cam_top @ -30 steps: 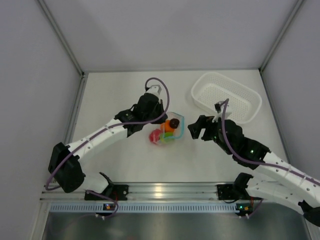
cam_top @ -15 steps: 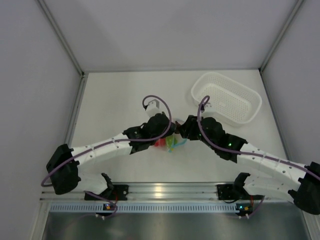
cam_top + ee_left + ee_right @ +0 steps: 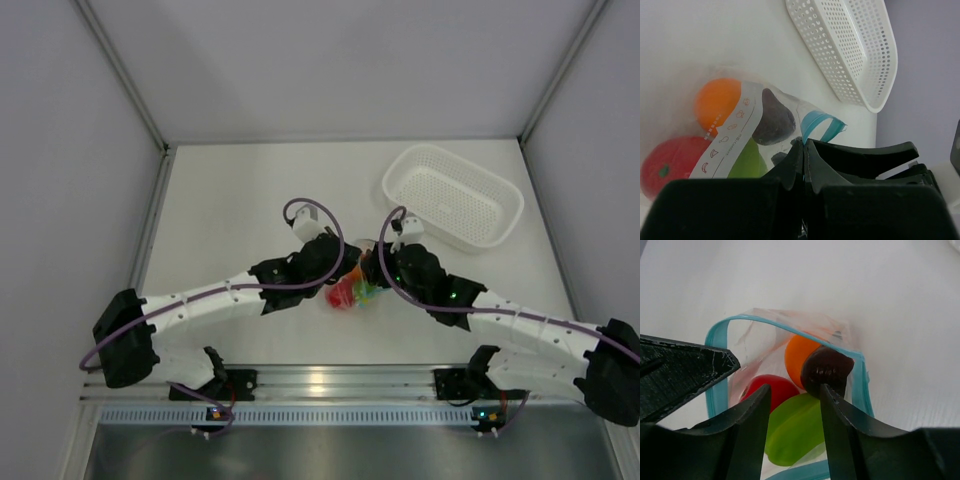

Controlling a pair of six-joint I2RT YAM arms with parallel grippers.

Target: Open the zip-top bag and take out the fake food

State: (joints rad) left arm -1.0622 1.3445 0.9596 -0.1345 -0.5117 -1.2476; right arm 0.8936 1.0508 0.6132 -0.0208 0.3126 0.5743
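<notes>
The clear zip-top bag (image 3: 350, 292) lies mid-table between both arms, its teal zip strip (image 3: 716, 365) gaping open. Inside it are a red ball (image 3: 760, 388), an orange ball (image 3: 797, 355), a lime-green piece (image 3: 792, 430) and a dark maroon piece (image 3: 826, 371). My left gripper (image 3: 804, 150) is shut on the bag's edge by the teal strip (image 3: 817, 125). My right gripper (image 3: 795, 396) is open at the bag's mouth, its fingers either side of the green piece, right fingertip (image 3: 832, 400) just under the maroon piece.
A white perforated basket (image 3: 452, 195) stands at the back right, also in the left wrist view (image 3: 850, 50). Enclosure walls ring the table. The two wrists are close together over the bag.
Both arms closed in on the bag. The bag and its food shifted slightly toward the near edge. My right gripper moved from beside the basket to the bag's mouth.
</notes>
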